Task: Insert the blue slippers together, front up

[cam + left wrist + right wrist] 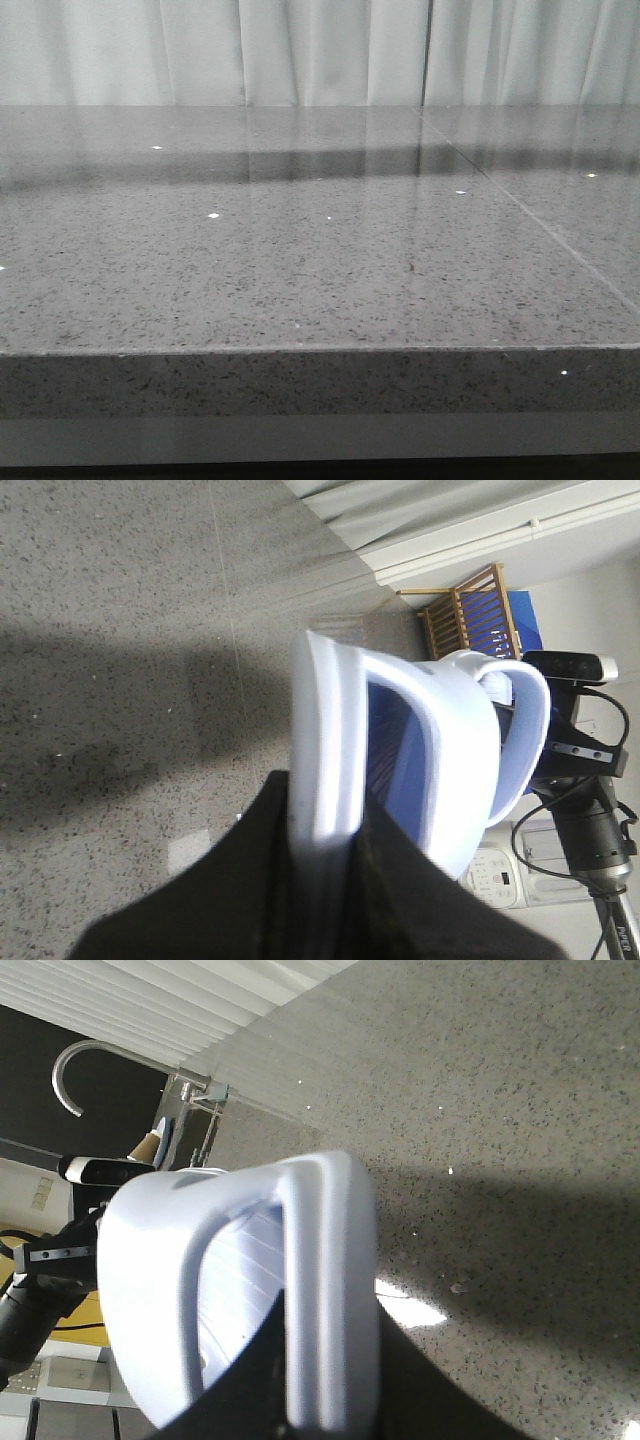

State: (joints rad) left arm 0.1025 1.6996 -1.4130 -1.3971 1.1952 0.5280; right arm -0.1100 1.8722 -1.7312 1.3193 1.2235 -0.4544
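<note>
In the left wrist view my left gripper (pixel 330 855) is shut on the thick sole edge of one blue slipper (pixel 420 750), held up off the grey stone table (pixel 120 680); its wide strap arches away from the sole. In the right wrist view my right gripper (pixel 330 1360) is shut on the sole edge of the other blue slipper (pixel 200 1280), also held above the table (pixel 500 1110); its ribbed footbed shows under the strap. Neither slipper nor gripper shows in the front view, which holds only the bare table (pixel 300 270).
White curtains (pixel 320 50) hang behind the table's far edge. A seam (pixel 540 225) runs across the tabletop at the right. My right arm with its wrist camera and a wooden rack (pixel 480 615) show beyond the table's edge.
</note>
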